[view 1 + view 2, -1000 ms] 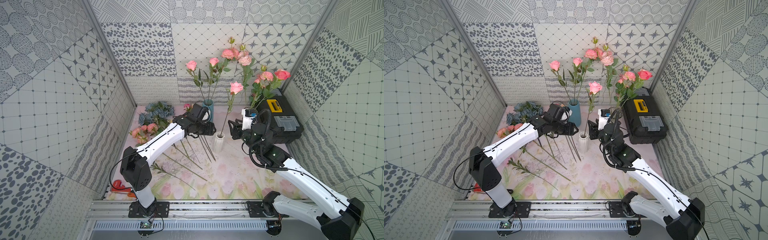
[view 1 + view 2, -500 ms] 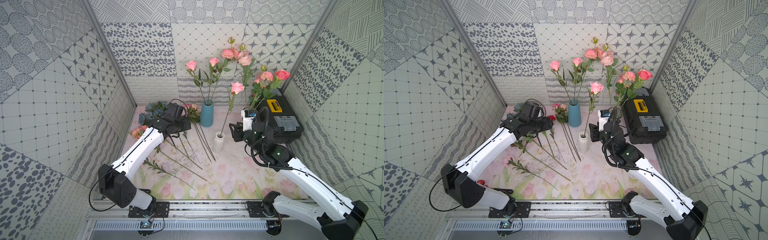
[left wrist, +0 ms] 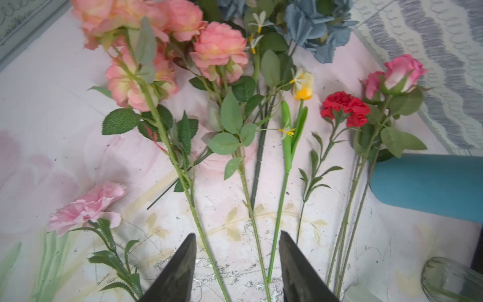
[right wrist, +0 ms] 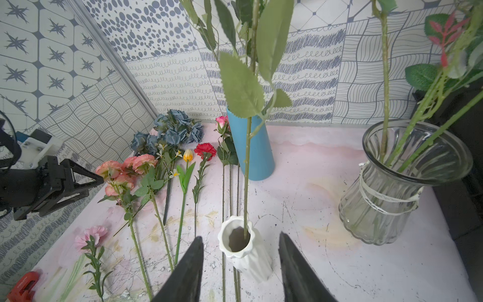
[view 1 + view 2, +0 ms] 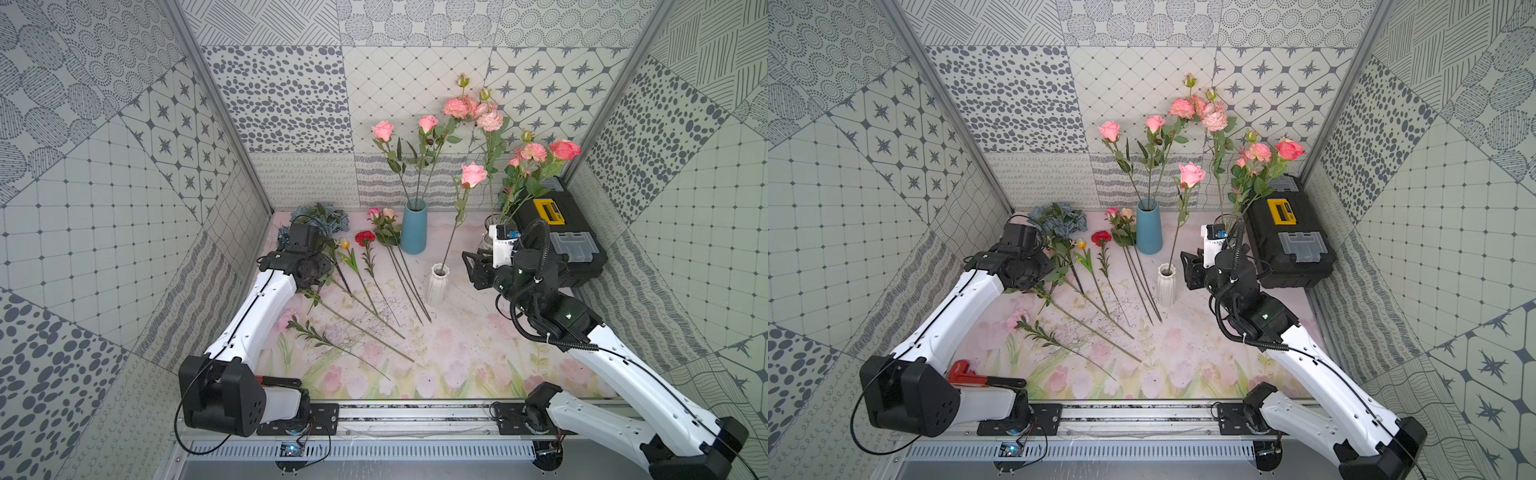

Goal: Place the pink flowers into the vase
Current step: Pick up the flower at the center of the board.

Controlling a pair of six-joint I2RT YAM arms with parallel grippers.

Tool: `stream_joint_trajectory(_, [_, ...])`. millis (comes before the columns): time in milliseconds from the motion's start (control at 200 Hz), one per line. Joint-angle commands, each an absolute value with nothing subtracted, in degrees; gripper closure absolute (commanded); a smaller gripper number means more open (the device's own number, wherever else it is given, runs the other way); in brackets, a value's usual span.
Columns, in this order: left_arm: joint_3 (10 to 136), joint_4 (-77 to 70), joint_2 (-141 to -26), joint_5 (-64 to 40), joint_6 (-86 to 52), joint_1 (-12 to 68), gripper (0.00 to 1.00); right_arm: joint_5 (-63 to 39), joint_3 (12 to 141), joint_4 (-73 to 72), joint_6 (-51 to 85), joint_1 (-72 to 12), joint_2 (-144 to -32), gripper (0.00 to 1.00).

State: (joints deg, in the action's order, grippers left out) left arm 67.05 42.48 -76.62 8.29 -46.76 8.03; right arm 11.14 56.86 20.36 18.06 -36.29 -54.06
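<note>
Risk: left claw (image 3: pixel 237 234), open like right claw (image 4: pixel 241 235), straddles stems of two pink flowers (image 3: pixel 219 49); we may pinch both.

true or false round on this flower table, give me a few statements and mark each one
1. The white vase holds one pink rose. True.
2. The red carnation stands in the blue vase. False: it lies on the table beside that vase.
3. The left gripper is shut on a stem. False: its jaws are open and grip nothing.
4. The glass vase holds several stems. True.
5. The right gripper carries a flower. False: it is open and empty.
</note>
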Motion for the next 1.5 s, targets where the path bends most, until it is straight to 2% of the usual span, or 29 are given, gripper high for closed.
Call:
stream_joint_trajectory(0, [64.8, 43.7, -77.6, 8.5, -50.6, 3.7, 0.50, 11.3, 55.4, 20.0, 19.3, -36.0, -52.1, 0.53])
stream_joint_trajectory(140, [64.1, 40.3, -82.2, 6.6, -51.2, 3.1, 0.54, 11.4, 54.6, 20.1, 19.2, -35.3, -51.3, 0.53])
stream_joint_trajectory(265, [63.6, 35.1, -87.6, 3.2, -52.5, 3.5, 0.63, 11.2, 54.4, 20.2, 19.1, -34.6, -51.0, 0.53])
stream_joint_trajectory(415, [63.7, 27.8, -93.1, -0.3, -53.8, 5.2, 0.67, 10.7, 54.7, 20.8, 19.1, -34.0, -50.7, 0.53])
stream_joint_trajectory(685, [65.5, 22.8, -97.4, -1.4, -55.0, 7.8, 0.66, 10.6, 54.8, 21.8, 19.3, -33.5, -49.9, 0.53])
stream_joint_trajectory(1221, [66.1, 23.3, -102.4, -1.6, -58.4, 9.2, 0.68, 10.7, 54.4, 22.1, 19.5, -32.3, -49.8, 0.53])
stream_joint_trajectory(1496, [65.1, 25.3, -99.7, 1.8, -60.1, 11.3, 0.69, 10.0, 54.1, 21.7, 19.7, -31.8, -50.0, 0.52])
